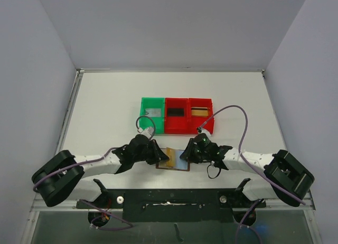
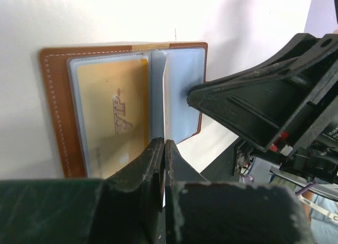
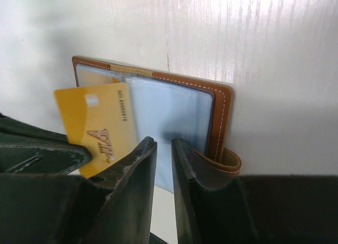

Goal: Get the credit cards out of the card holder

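**Holder** (image 1: 179, 160): brown leather, open flat on the table (image 1: 105, 106) between the two grippers, at 6 o'clock from the row of bins. Pale blue sleeves inside. Snap tab (image 3: 229, 162) curls up at the edge nearest the right gripper.

**Contents of holder:** one gold card (image 2: 113, 117) marked "VIP", lying on the half toward the left gripper. In the right wrist view a second gold card sits askew, held up by the left gripper. The other half shows only a pale blue sleeve face (image 3: 163, 112). I cannot tell whether a card sits inside it.

**Left gripper** (image 2: 164, 159): at 9 o'clock of the holder. Jaws are together, pinching a gold card that stands on edge near the fold.

**Right gripper** (image 3: 163, 159): at 3 o'clock of the holder. Jaws are a narrow gap apart with nothing seen between them. Its tip is against the pale blue sleeve.

**Green bin** (image 1: 142, 111): at 11 o'clock of the holder. It holds a pale grey flat piece (image 1: 153, 113).

**Mid red bin** (image 1: 177, 130): at 12 o'clock. It holds a dark flat piece (image 1: 176, 112).

**Right red bin** (image 1: 212, 117): at 1 o'clock. It holds a tan card (image 1: 199, 112).

The three bins stand touching, side by side.
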Robot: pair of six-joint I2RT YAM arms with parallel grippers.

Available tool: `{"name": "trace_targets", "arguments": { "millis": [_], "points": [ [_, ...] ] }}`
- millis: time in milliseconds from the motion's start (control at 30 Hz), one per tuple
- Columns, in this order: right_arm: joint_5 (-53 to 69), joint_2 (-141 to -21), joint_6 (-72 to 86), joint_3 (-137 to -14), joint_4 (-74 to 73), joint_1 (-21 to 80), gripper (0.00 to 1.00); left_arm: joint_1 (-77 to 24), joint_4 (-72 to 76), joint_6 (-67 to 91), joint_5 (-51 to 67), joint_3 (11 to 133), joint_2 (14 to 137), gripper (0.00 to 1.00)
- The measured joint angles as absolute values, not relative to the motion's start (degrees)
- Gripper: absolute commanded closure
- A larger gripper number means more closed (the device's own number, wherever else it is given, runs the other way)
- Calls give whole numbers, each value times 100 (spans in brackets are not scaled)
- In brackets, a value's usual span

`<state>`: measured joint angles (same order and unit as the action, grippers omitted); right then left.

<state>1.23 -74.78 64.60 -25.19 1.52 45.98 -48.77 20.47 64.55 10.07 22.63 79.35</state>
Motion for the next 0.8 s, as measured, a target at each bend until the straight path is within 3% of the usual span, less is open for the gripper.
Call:
{"name": "trace_targets", "arguments": {
  "millis": [100,400,800],
  "points": [
    [128,-7459,6241,-2672,-49,4530,51,-4810,1522,6215,875,2263,7369,100],
    [12,-6567,5658,-3094,-478,4228,1,-4746,602,5671,685,2349,6237,100],
    [130,-4917,5201,-2392,670,3662,2,-4740,729,5579,576,2342,5015,100]
  ]
}}
